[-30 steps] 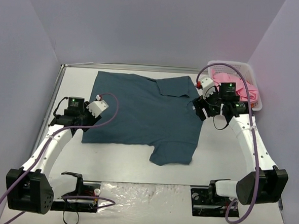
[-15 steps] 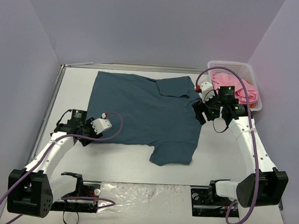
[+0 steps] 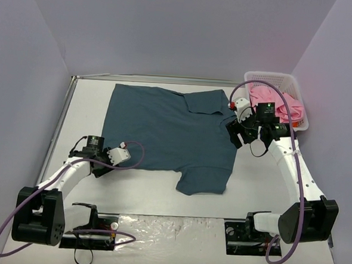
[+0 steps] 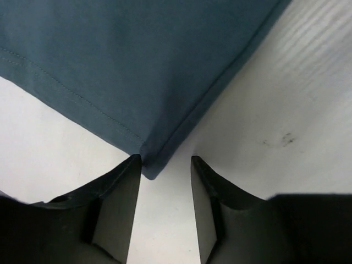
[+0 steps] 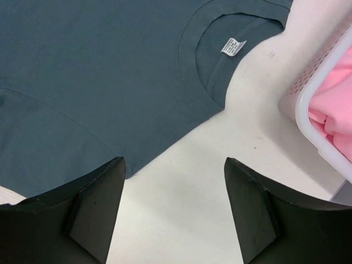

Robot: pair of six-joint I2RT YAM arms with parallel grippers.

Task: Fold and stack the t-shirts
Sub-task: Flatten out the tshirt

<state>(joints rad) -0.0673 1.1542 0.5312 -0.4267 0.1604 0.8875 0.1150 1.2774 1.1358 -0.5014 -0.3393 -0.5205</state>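
Since a second ago, left gripper (image 3: 100,165) relocated from midway along the teal-blue t-shirt (image 3: 164,131) toward its near-left hem corner; right gripper (image 3: 235,134) barely shifted, holding beside the collar. Top view: teal-blue t-shirt spread flat on the table (image 3: 148,193), neck toward the right arm, one sleeve (image 3: 203,181) jutting toward the bases, no fold yet made; pink t-shirt (image 3: 279,102) crumpled inside the white lattice basket (image 3: 269,75) at the far right, untouched. Left wrist view: jaws parted, fingertips set either side of the hem corner (image 4: 147,171), cloth lying loose between them, not pinched. Right wrist view: jaws wide apart over bare table just beside the shoulder seam, nothing held; neck label (image 5: 233,47) visible within the collar, basket wall and pink cloth at the right edge. Progress, judged: spreading of the first shirt done; both folds, retrieval and folding of the pink shirt, and stacking all outstanding; step in hand appears to be taking the corners for the first fold.
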